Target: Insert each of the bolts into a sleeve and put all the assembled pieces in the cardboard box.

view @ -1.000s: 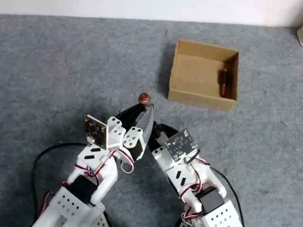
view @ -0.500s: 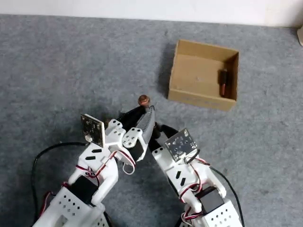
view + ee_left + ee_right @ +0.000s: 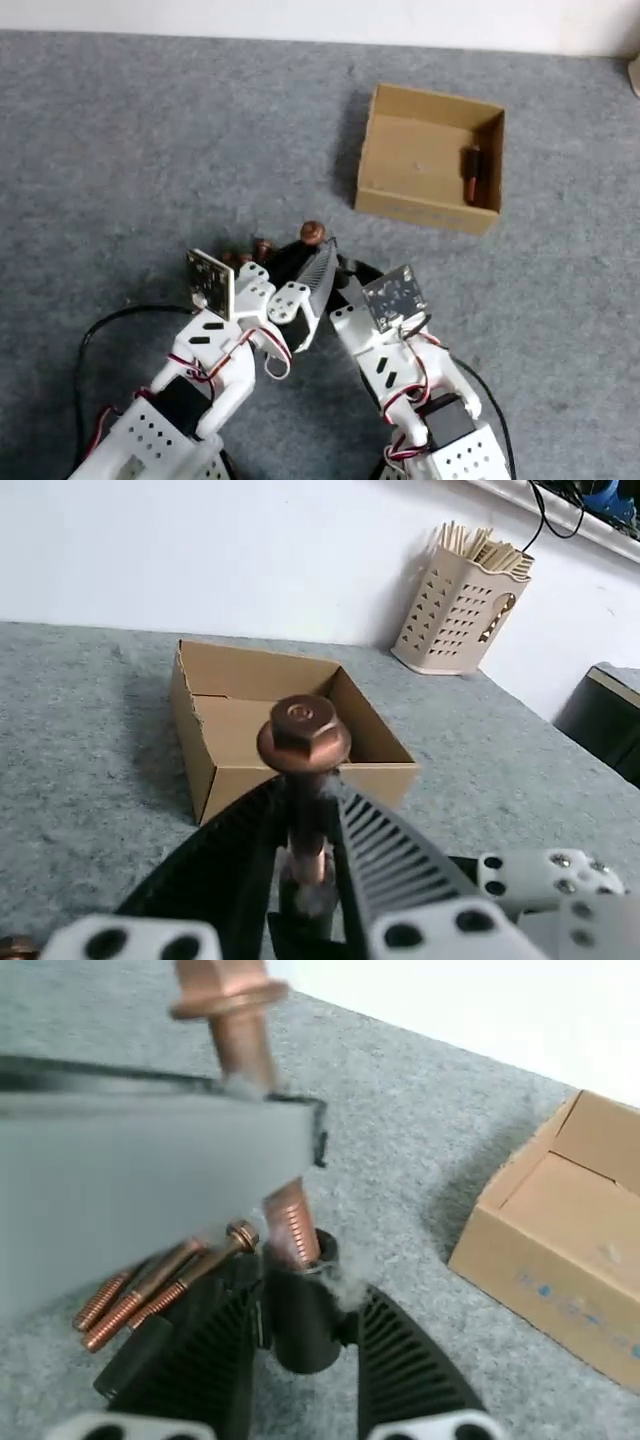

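Grips bolt (image 3: 303, 742) upright in left hand (image 3: 305, 845), tip at mouth of sleeve (image 3: 298, 1335) clasped in right hand (image 3: 305, 1295); cardboard box (image 3: 415, 212) at 2 o'clock.

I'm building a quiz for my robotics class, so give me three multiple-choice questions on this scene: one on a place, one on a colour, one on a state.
1. Relative to the box, the loose bolts lie:
A) inside it
B) outside it, on the table
C) on its rim

2. The sleeve is:
A) black
B) white
C) copper

3. The left gripper is:
A) open
B) shut on a bolt
C) shut on a sleeve

Key:
1 B, they lie on the table, away from the box.
2 A, the sleeve in the right gripper is black.
3 B, its fingers clamp the shank, head up.
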Robot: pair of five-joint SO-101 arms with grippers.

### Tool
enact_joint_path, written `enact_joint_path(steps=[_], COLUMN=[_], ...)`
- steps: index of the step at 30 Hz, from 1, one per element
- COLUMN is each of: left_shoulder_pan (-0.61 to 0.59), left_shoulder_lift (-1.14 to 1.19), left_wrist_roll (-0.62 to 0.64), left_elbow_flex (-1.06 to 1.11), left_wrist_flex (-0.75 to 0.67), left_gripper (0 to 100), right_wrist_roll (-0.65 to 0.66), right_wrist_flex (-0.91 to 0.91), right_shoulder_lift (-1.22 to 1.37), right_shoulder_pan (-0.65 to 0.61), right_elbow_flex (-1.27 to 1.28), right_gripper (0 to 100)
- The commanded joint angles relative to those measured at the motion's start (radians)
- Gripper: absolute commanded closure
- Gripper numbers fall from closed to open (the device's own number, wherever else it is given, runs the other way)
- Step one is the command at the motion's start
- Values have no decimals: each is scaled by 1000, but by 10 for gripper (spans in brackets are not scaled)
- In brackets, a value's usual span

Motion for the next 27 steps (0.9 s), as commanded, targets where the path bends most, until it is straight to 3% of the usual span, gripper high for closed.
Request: enact_joint_path(steps=[1,16,23,27], left_shoulder_pan=[25,-27,-10,-1], left_shoulder_lift=[-12,-12,-12,-12], left_wrist_roll=[3,0,-48,-48], left_elbow_flex=[-8,-30,-45,-99], left_wrist_flex=[-14,-14,54,157], left_gripper=[994,990,743,735], right_wrist_roll=[-15,-14,-12,-11], right_wrist_flex=[-33,-25,-25,-25], right_shoulder_lift=[-13,-13,-13,-13], right_shoulder_pan=[30,-15,-13,-10], right_elbow_flex=[7,5,5,5], right_gripper=[994,994,994,994])
